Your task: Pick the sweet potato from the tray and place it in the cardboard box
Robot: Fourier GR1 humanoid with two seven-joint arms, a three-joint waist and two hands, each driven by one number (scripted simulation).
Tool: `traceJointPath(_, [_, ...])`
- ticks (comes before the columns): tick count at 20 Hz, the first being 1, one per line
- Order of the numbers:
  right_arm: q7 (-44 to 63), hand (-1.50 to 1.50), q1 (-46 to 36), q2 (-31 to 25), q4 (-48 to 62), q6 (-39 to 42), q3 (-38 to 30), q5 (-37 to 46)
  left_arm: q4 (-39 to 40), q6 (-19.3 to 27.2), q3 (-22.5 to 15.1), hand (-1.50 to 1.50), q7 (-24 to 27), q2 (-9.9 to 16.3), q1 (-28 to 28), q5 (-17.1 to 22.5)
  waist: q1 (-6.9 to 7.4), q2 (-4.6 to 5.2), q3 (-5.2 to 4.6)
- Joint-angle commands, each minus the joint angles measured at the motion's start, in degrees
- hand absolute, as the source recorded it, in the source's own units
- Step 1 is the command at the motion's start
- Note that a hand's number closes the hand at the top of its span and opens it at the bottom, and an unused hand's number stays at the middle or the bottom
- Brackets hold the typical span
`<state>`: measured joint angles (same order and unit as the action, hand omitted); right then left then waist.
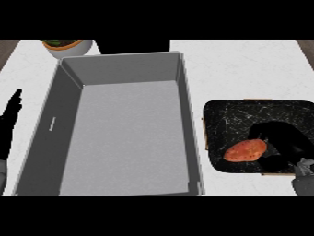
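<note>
A white, faintly marbled counter (254, 69) carries everything here. On its right half lies a square black tray with pale marbled veining (227, 120), and an orange-red, oval sweet potato (245, 150) rests on the tray's front left part, near the tray's front edge. The robot's right hand (288, 140), black at the end of a grey forearm, comes in over the tray's front right corner and lies above the tray's right half. Its fingers reach toward the sweet potato and meet or overlap its right end, but black fingers against the black tray make it impossible to tell whether they are curled round it or merely beside it.

Filling the counter's middle is a large grey open-topped rectangular box (193, 115) with tall walls and a bare grey floor; its right wall stands just beside the tray's left edge. The left hand (2, 133) rests at the counter's left edge, outside the box's left wall, fingers straight and pointing toward the back edge, holding nothing.

At the counter's back edge, just behind the box's back left corner, sits a white round pot with green leaves (67, 46). A dark upright block (132, 46) stands behind the box's back wall.
</note>
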<state>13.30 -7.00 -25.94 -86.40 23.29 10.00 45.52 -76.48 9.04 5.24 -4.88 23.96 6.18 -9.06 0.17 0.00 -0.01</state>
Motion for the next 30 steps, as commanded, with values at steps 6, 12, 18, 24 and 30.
traceJointPath(6, [19.9, 1.50, 12.8, 16.8, -10.9, -15.8, 8.4, 13.3, 1.0, 1.7, 1.7, 0.00, 0.4, -0.5, -1.6, -0.9, -3.32, -0.92, -0.16])
traceJointPath(12, [36.1, 1.50, 22.5, 25.6, -20.1, -24.2, 19.8, 28.6, 1.3, 0.5, 2.9, 0.00, 1.2, 0.6, -3.0, 0.1, -4.09, -1.57, -0.38])
traceJointPath(18, [51.2, 1.50, 27.7, 25.8, -28.4, -25.8, 36.4, 50.6, 0.6, 0.3, 2.2, 0.00, 0.9, -0.2, -2.8, 0.1, -3.41, -1.51, -0.37])
traceJointPath(24, [56.1, 1.50, 20.4, 25.8, -33.0, -21.2, 49.3, 65.4, 0.6, -1.0, 1.7, 0.00, 0.7, 0.5, -1.7, -0.1, -1.53, -0.95, -0.26])
traceJointPath(30, [56.3, 1.50, 10.6, 25.5, -31.8, -19.0, 47.2, 58.2, -0.6, -0.3, 0.5, 0.00, 0.6, -0.8, -0.6, -1.0, 0.80, -0.18, -0.14])
